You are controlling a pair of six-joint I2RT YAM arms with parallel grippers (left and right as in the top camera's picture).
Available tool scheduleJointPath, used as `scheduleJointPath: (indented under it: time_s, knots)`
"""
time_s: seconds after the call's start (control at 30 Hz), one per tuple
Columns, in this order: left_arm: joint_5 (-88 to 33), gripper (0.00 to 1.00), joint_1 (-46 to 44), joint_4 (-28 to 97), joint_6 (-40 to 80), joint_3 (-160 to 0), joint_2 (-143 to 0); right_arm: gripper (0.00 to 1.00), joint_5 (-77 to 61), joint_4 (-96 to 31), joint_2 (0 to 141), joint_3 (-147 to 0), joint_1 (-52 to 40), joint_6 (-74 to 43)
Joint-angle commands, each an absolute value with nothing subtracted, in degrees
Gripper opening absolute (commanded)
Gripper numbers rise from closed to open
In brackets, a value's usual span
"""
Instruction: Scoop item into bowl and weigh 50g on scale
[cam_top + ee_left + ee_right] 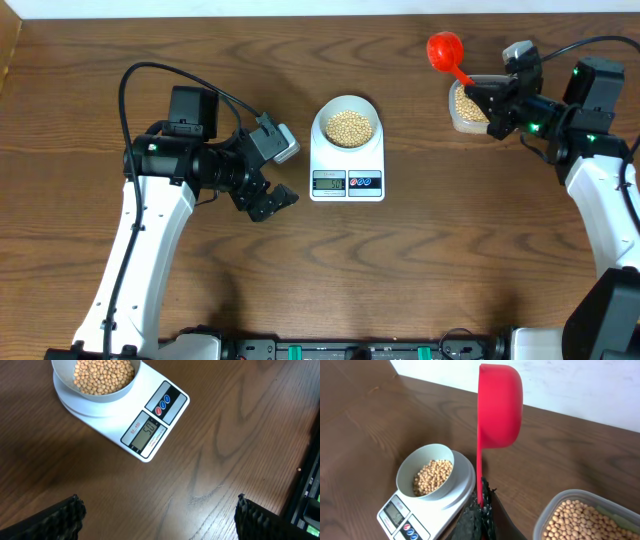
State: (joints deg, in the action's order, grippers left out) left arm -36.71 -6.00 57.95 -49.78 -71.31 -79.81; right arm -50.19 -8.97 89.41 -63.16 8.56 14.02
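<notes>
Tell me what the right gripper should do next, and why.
Probably set the red scoop down by the tub: the right gripper holds it tipped on its side, and the bowl of soybeans already sits on the scale, which shows a reading.

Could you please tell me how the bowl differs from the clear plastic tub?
The bowl is round and opaque pale; the tub is clear and rounded-rectangular. The bowl sits on the scale; the tub sits directly on the table. Both hold tan beans.

Wooden table point(400, 280); scale point(347, 183), clear tub point(451, 106)
</notes>
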Motion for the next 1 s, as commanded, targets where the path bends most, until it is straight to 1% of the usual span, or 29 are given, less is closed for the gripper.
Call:
scheduleJointPath:
  time_s: [0.0, 0.3, 0.43, 0.6, 0.73, 0.83, 0.97]
  knots:
    - [-36.42, 0.98, -5.74, 58.04, -50.52, -72.18, -78.98, 0.01, -51.79, -8.78, 88.88, -63.16, 7.20, 12.19]
    - [-36.42, 0.98, -5.74, 58.04, -50.52, -72.18, -78.98, 0.01, -50.94, -8.71, 89.67, -63.13, 6.04, 12.25]
    - [-36.42, 0.98, -5.74, 58.02, -50.52, -72.18, -78.98, 0.01, -46.06, -7.97, 89.91, -63.16, 6.09, 12.19]
    - [-36.42, 0.98, -5.74, 58.04, -50.52, -72.18, -78.98, 0.01, -46.02, -2.57, 89.89, -63.16, 7.97, 2.72]
    - [-36.45, 0.98, -5.74, 58.04, -50.50, -72.18, -78.98, 0.01, -46.22, -2.20, 89.60, -63.16, 11.35, -3.14]
    - [-36.42, 0.98, -5.74, 58.04, -50.50, -72.18, -78.98, 0.01, -51.42, -2.35, 89.45, -63.16, 14.98, -7.38]
    - [-36.42, 0.98, -5.74, 58.04, -50.50, -72.18, -78.98, 0.01, -64.07, -4.95, 89.45, -63.16, 20.03, -12.82]
